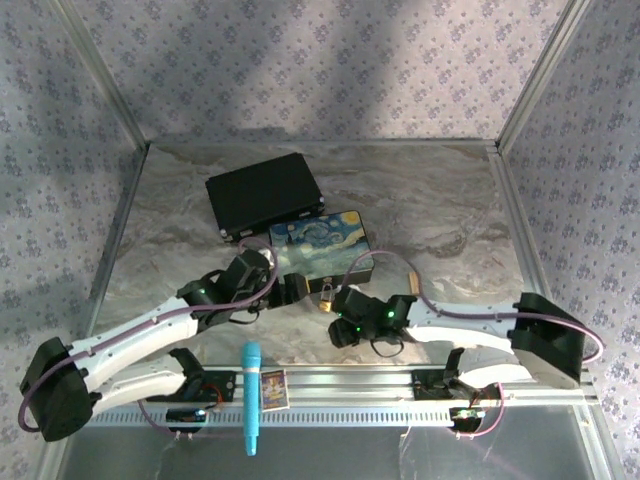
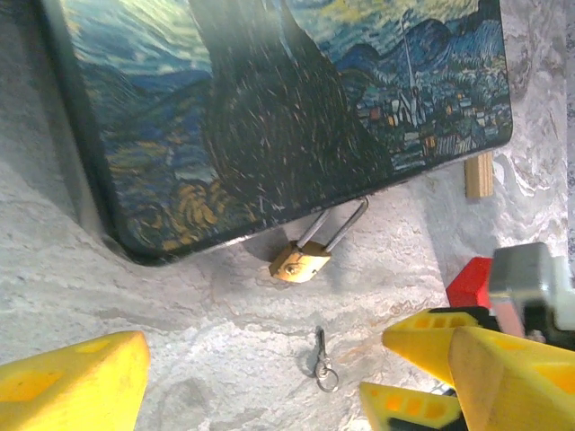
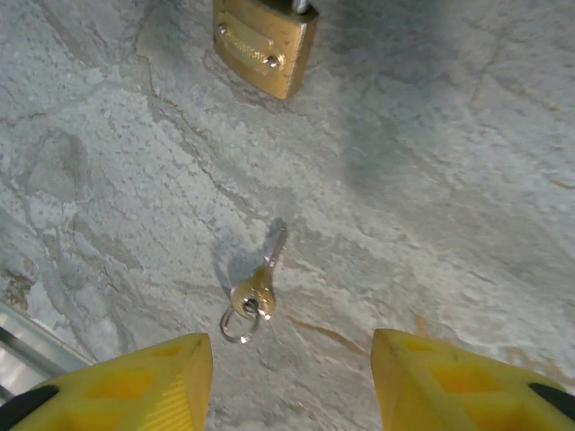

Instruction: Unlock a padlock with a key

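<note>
Lying just ahead of the right gripper (image 3: 292, 359), nearer the left of its spread fingers (image 3: 135, 386), the key (image 3: 259, 285) points its blade away, toward the padlock (image 3: 265, 45).

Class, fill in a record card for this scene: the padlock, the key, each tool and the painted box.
padlock: brass body on the table, shackle reaching to the painted box's edge, no key in it
key: flat on the table on a small ring, near the padlock but apart from it
right tool: open, above the key, not touching it
left tool: open, holding nothing
painted box: night-sky picture on top, beside the padlock
</note>
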You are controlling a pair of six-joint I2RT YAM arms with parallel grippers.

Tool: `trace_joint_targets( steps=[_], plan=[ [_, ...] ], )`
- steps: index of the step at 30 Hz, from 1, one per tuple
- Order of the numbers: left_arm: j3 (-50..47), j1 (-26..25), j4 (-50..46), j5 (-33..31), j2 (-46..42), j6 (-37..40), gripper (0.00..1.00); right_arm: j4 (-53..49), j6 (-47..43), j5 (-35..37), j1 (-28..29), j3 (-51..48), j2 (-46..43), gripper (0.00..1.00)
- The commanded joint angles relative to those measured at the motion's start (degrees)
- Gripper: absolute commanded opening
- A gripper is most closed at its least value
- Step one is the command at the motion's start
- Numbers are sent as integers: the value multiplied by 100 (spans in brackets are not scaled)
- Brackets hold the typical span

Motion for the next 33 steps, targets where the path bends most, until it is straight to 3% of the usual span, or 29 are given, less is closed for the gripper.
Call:
trace_joint_targets(
  steps=[1, 14, 20, 25, 28, 33],
  plan=[
    [63, -137, 168, -180, 116, -189, 86, 161, 400, 398, 216, 282, 262, 48],
    [33, -318, 228, -442, 172, -306, 86, -405, 1011, 730, 673, 648, 1149, 36],
    [-21, -318, 184, -517, 117, -352, 86, -433, 1038, 723, 750, 763, 1490, 24],
    [-64, -324, 243, -592, 67, -402, 86, -249, 741, 535, 621, 661, 1267, 8],
    [-135, -337, 497, -570, 67, -501, 83, -245, 423, 357, 467, 518, 971, 5],
    [-512, -553, 1764, -566, 86, -914, 76, 169, -339, -463, -119, 8, 22, 2]
  ],
)
